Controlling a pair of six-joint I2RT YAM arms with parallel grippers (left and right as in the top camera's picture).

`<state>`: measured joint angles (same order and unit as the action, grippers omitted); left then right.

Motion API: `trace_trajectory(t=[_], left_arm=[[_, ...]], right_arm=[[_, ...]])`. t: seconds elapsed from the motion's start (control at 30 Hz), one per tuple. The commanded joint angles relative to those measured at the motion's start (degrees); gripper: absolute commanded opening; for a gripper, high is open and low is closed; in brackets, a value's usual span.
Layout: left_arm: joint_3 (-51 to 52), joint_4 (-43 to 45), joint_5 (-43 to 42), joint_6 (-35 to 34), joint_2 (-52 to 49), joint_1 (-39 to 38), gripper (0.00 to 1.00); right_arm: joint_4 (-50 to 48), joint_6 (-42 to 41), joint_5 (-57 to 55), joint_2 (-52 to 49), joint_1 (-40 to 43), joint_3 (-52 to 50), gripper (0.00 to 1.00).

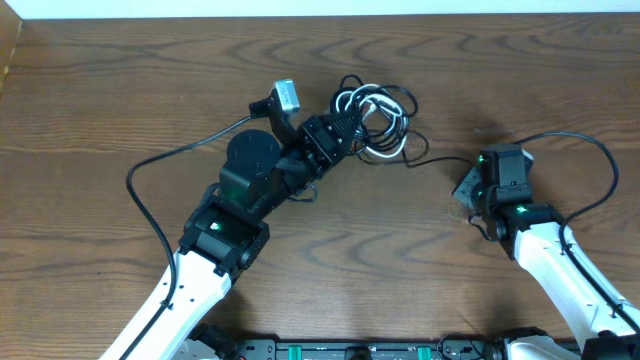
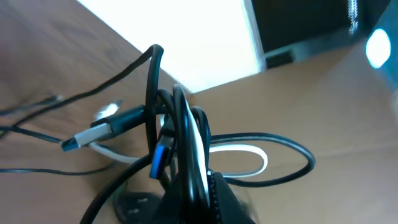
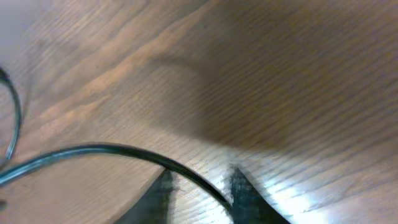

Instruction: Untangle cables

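A tangle of thin black and white cords [image 1: 375,120] was seen upper centre, pinched by the left gripper [image 1: 340,132]; the right gripper [image 3: 200,183] was spread around one black strand [image 3: 93,151]. Light, limp cords were judged best gripped near a plug.

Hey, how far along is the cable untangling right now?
Done: nothing yet. The cables sit in one looped clump, the white one threaded among black ones. In hand: the left end effector appears clamped on the clump's loops, and the right end effector is open astride a black strand trailing from it. Left: drawing every cable out and laying each apart.
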<state>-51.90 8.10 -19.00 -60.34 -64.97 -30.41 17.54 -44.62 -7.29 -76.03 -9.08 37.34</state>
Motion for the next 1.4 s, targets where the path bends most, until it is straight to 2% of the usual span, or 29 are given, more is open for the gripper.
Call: trace_trajectory(t=[0.0, 0.1, 0.13, 0.43, 0.67, 0.83, 0.93, 1.13, 1.37], left_arm=[[-1.9, -1.7, 0.0, 18.1, 1.1, 0.3, 0.07], [-1.9, -4.3, 0.0, 25.9, 1.0, 0.3, 0.08], [-1.9, -5.0, 0.0, 28.4, 1.0, 0.3, 0.08], [-1.9, -13.2, -0.1, 45.7, 1.0, 0.3, 0.08], [-1.9, -19.3, -0.1, 59.9, 1.0, 0.3, 0.08], [-1.8, -20.1, -9.3, 69.7, 1.0, 0.3, 0.08], [-1.8, -20.8, -13.0, 73.5, 1.0, 0.3, 0.07], [-1.8, -25.8, -13.4, 80.7, 1.0, 0.3, 0.08], [-1.8, -25.9, -14.0, 80.7, 1.0, 0.3, 0.07]], right_arm=[[-1.1, -1.2, 1.0, -0.2, 0.5, 0.3, 0.44], [-3.7, 2.8, 4.6, -0.2, 0.5, 0.4, 0.58], [-4.8, 3.7, 6.4, -0.2, 0.5, 0.3, 0.59], [-19.8, 17.2, 31.0, -0.2, 0.5, 0.3, 0.73], [-23.7, 19.3, 37.7, -0.2, 0.5, 0.4, 0.80], [-25.1, 28.7, 47.6, -0.2, 0.4, 0.4, 0.84], [-25.7, 30.5, 50.7, -0.2, 0.4, 0.4, 0.85], [-29.4, 36.0, 62.1, -0.2, 0.4, 0.4, 0.85], [-30.8, 36.0, 63.0, -0.2, -0.2, 0.3, 0.86]])
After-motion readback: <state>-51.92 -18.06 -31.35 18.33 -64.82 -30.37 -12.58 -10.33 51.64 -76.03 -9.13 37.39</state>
